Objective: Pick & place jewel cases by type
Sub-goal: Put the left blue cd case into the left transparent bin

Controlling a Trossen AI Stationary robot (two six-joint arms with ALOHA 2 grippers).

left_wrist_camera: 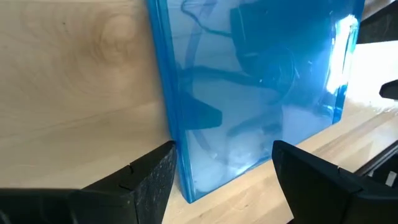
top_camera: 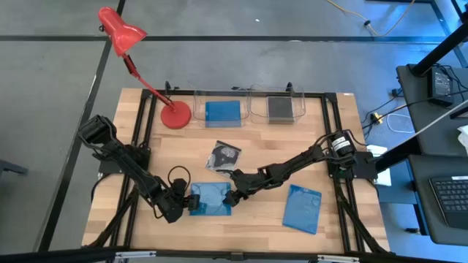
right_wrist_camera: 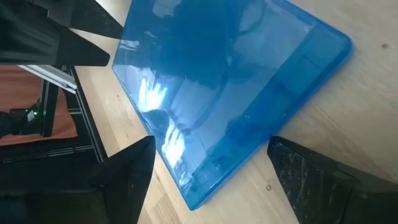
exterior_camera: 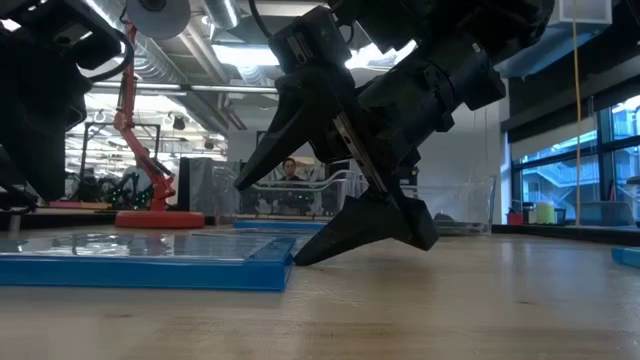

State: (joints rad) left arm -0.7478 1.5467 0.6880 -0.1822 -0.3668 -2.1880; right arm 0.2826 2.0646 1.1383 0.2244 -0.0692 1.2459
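A blue jewel case (top_camera: 212, 199) lies flat on the wooden table near its front edge, between my two grippers. My left gripper (top_camera: 189, 201) is open at the case's left end, and in the left wrist view its fingers stand on either side of one corner (left_wrist_camera: 186, 193). My right gripper (top_camera: 235, 194) is open at the case's right end and straddles another corner (right_wrist_camera: 196, 202). A second blue jewel case (top_camera: 302, 208) lies flat to the right. A clear jewel case (top_camera: 224, 156) with a dark insert lies behind the first. My left gripper has one finger (left_wrist_camera: 152, 177) close against the blue case's side edge (left_wrist_camera: 177, 162); whether it touches, I cannot tell. My right gripper has its lower fingertip (exterior_camera: 310, 255) down at the table beside the case's right end (exterior_camera: 280, 265); I cannot tell whether it touches the case.
Two clear trays stand at the table's far edge: one (top_camera: 199, 117) holds a blue case, the other (top_camera: 295, 98) a dark one. A red desk lamp's base (top_camera: 175, 115) stands left of them. Bare wood lies between the cases.
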